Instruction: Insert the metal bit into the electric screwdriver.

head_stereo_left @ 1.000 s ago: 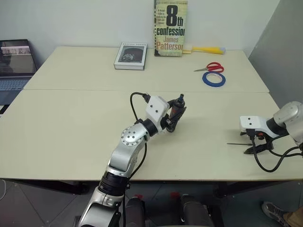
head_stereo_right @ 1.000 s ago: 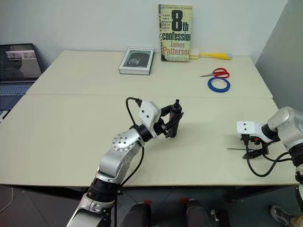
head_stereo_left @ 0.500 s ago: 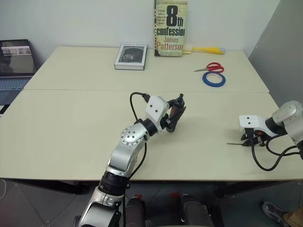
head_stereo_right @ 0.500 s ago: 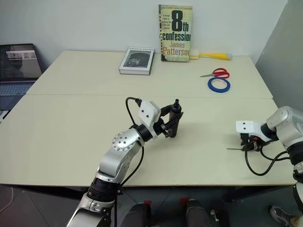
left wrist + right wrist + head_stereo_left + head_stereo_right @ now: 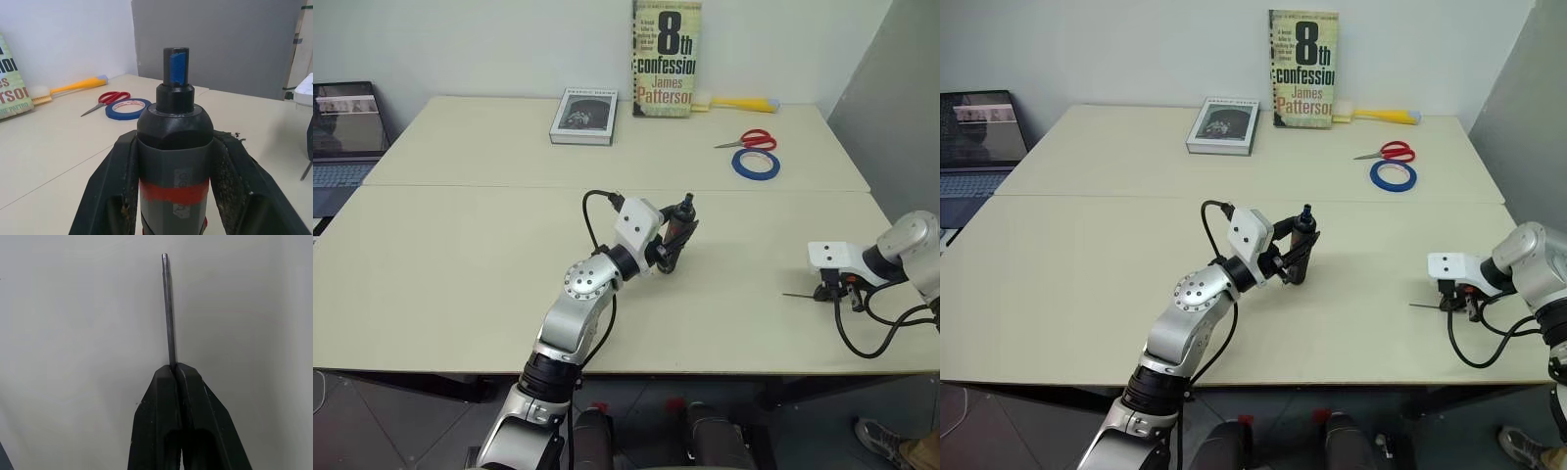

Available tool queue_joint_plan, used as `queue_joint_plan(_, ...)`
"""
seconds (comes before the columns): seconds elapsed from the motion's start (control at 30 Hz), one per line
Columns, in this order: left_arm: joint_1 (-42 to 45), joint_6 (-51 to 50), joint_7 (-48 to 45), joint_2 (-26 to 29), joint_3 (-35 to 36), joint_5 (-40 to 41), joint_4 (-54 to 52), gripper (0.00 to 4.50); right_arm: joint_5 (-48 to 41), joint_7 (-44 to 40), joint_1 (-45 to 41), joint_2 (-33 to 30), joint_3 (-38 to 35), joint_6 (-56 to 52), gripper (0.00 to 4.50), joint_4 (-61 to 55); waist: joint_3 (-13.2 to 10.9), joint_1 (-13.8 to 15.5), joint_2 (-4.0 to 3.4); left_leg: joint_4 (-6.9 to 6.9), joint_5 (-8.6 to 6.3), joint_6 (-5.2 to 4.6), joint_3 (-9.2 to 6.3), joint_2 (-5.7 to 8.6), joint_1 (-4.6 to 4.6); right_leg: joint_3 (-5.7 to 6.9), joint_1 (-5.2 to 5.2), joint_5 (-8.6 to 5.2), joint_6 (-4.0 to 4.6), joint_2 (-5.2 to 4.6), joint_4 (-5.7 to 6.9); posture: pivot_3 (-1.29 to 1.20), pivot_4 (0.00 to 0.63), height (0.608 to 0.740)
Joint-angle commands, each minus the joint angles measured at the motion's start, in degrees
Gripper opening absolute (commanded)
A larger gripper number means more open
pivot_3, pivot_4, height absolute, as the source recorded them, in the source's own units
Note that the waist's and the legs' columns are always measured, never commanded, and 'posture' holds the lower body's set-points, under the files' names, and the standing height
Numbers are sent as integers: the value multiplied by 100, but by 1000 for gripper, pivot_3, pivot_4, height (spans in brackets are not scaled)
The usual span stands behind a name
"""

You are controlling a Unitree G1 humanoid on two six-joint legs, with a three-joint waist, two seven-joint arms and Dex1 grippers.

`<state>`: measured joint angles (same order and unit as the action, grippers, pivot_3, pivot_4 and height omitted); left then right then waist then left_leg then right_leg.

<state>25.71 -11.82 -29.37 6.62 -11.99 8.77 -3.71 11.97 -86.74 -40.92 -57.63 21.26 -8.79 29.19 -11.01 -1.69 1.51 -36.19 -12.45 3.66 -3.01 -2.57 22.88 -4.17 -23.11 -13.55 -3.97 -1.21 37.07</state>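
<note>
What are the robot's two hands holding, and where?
Left gripper clamps the electric screwdriver around its red band; right gripper pinches the metal bit by one end.

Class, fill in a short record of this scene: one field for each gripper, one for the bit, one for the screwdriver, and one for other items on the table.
left gripper: shut on the screwdriver, holding it mid-table
right gripper: shut on one end of the bit, at the table's right side
bit: thin rod sticking out past the fingertips, low over the table
screwdriver: black, red band, tip end free, no bit in it yet
other items: two books, scissors, tape roll, brush, laptop
</note>
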Motion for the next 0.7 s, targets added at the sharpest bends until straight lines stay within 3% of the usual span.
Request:
queue_joint_plan(0.03,98,72,-5,7,31,-11,-23,1657,-557,-276,-70,-31,-523,-345,0,-417,0,-5,-1,0,0,0,0,0,0,0,-1,0,0,0,1,0,150,740)
queue_joint_plan(0.33,366,-134,112,-138,384,365,-327,1657,-2280,475,543,63,-2165,-1937,0,-2682,0,-1,-2,0,0,0,-4,0,7,1,-5,1,0,1,2,0,150,740)
queue_joint_plan(0.5,405,-274,74,-141,401,498,-484,1657,-3231,1419,489,621,-2960,-3042,0,-3781,0,-8,-2,1,0,0,-3,0,7,1,-7,1,0,3,1,0,150,740)
queue_joint_plan(0.7,271,-128,26,-84,321,401,-292,1657,-4120,2946,-1,1775,-3464,-3996,0,-4487,0,-19,-2,0,0,0,-5,-1,7,0,-7,1,0,5,4,0,150,740)
